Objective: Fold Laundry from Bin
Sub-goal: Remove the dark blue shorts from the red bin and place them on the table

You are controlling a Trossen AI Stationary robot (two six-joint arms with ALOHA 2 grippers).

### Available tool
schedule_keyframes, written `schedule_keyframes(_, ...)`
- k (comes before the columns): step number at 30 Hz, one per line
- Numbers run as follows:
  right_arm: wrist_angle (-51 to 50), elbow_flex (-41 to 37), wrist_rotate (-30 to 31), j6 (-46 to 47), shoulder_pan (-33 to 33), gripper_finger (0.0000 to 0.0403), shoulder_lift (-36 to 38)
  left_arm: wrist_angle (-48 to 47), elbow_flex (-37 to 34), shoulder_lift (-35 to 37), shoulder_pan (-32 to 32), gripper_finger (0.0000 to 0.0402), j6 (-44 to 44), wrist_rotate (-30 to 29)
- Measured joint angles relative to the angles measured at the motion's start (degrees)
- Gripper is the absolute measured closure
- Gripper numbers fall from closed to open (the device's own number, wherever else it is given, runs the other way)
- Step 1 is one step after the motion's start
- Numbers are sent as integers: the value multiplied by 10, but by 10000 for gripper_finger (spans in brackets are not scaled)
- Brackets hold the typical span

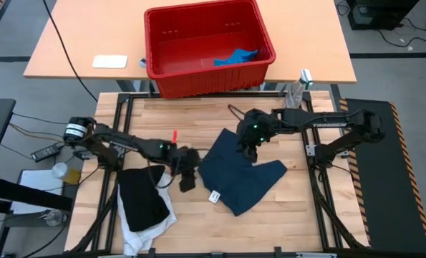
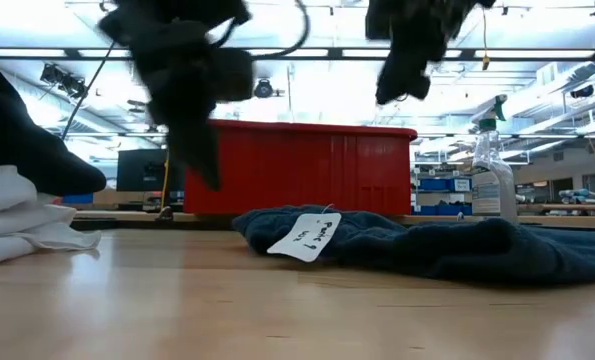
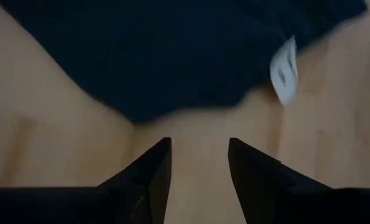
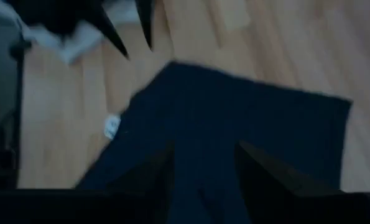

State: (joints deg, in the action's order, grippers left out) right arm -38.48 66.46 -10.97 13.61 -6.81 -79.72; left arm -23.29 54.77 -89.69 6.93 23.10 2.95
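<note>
Bare wooden table (image 2: 277,310) fills the near foreground in the low view. On it, mid-table, lies the dark navy garment (image 1: 243,175), spread flat and rumpled, its white tag (image 1: 215,196) at the near-left edge. At the near-left corner the black garment (image 1: 142,201) sits on top of the white garment (image 1: 152,231), which shows around its near edge.

Left gripper (image 1: 187,170) hangs above the wood just left of the navy cloth, clear of it; fingers (image 3: 148,177) part-open with bare table in the gap, holding nothing. Right gripper (image 1: 250,149) hovers over the far part of the navy garment, fingers (image 4: 268,171) likewise parted and empty, cloth below them.

Far side: the red bin (image 1: 263,32) stands on a second table, the small bright blue garment (image 1: 235,56) lying in its right half. Spray bottle (image 2: 493,175) stands at the right, just inside the work table's far edge.
</note>
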Motion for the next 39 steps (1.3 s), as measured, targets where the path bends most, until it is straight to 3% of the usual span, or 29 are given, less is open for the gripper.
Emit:
schedule_keyframes(4, 14, -36, -2, -51, 6, 231, -40, 72, -87, 30, 17, 240, 77, 18)
schedule_keyframes(8, 14, -69, 19, -116, 23, 231, -93, 167, -130, 62, 42, 240, 147, 28)
schedule_keyframes(12, 55, -95, 82, -149, 22, 231, -132, 280, -130, 62, 85, 240, 126, 35)
schedule_keyframes(15, 125, -109, 76, -130, -1, 231, -140, 328, -121, 35, 101, 240, 113, 31)
schedule_keyframes(24, 263, -115, 108, -87, -39, 231, -149, 356, -115, -68, 74, 240, 116, -15)
schedule_keyframes(28, 245, -115, 112, -94, -40, 231, -176, 311, -115, -81, 36, 240, 162, -33)
schedule_keyframes(35, 168, -116, 99, -24, -16, 241, -182, 245, -116, -57, -9, 240, 164, -109)
schedule_keyframes(39, 137, -113, 79, 106, 8, 254, -177, 230, -116, -46, -49, 240, 136, -122)
